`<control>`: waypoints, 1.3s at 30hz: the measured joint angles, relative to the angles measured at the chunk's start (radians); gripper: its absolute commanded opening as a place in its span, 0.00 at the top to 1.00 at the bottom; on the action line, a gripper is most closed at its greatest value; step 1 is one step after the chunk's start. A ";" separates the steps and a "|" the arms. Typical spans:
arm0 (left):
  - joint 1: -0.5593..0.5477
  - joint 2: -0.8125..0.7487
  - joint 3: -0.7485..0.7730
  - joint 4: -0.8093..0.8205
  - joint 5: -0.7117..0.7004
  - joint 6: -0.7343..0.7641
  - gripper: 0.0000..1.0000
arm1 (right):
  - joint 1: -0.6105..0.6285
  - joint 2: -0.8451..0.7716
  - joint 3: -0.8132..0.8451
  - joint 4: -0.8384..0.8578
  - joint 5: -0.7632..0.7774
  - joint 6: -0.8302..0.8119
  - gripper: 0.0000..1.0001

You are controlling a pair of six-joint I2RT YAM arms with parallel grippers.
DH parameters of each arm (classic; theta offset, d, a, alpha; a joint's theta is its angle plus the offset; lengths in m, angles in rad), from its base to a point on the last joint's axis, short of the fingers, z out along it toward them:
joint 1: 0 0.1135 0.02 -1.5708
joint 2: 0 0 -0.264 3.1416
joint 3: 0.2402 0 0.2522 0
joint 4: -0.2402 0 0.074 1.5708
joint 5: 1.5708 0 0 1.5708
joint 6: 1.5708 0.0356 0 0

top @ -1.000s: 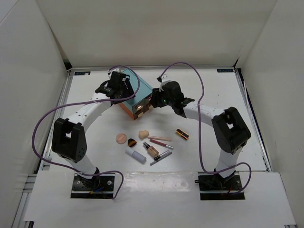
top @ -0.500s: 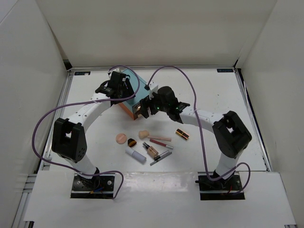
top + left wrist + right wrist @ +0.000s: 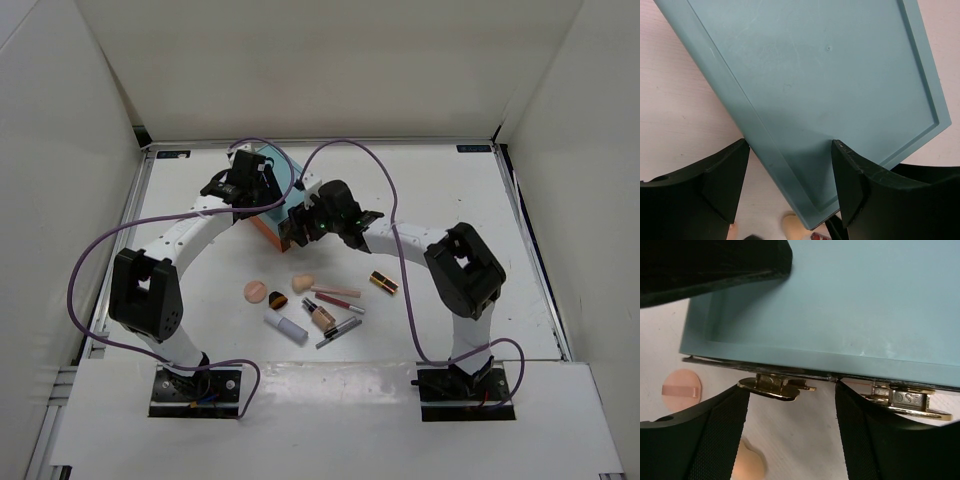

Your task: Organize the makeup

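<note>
Teal box (image 3: 292, 192): it stands toward the back of the counter (image 3: 470, 200), left of centre, with its drawer front facing the loose makeup.
Drawers: none looks pulled out from above. Up close I cannot tell whether one has begun to slide.
Makeup: every piece I can see lies in a loose cluster on the counter in front of the box, and none is in or on it.
Cluster, left side: the peach puff (image 3: 255, 291) has a small dark piece (image 3: 277, 299) just beside it, and the white tube (image 3: 287, 327) lies nearer the arms' bases.
Cluster, middle: the beige sponge (image 3: 303, 284) sits here with the foundation bottle (image 3: 319, 316) and slim pencils (image 3: 338, 292) lying at angles.
Cluster, right side: the lipstick (image 3: 384, 282) lies a little apart from the rest.
Left jaws: they are spread wide over the box's top at one edge, one finger above the lid and the other above the counter. Nothing is clamped between them.
Right jaws: they stand apart at the drawer front. One gold handle (image 3: 774, 385) sits between the fingers and is not pinched, and a second gold handle (image 3: 905, 401) is just to its side.
Done so far: nothing is sorted, as far as I can judge.
Step in hand: probably opening a drawer, with the left arm placed to steady the box.
Left to do: get a drawer open, then carry each piece over and put it away.
</note>
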 measured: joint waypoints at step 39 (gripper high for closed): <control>-0.001 0.000 0.004 -0.008 -0.005 -0.001 0.25 | 0.053 -0.021 0.043 -0.071 0.113 0.031 0.62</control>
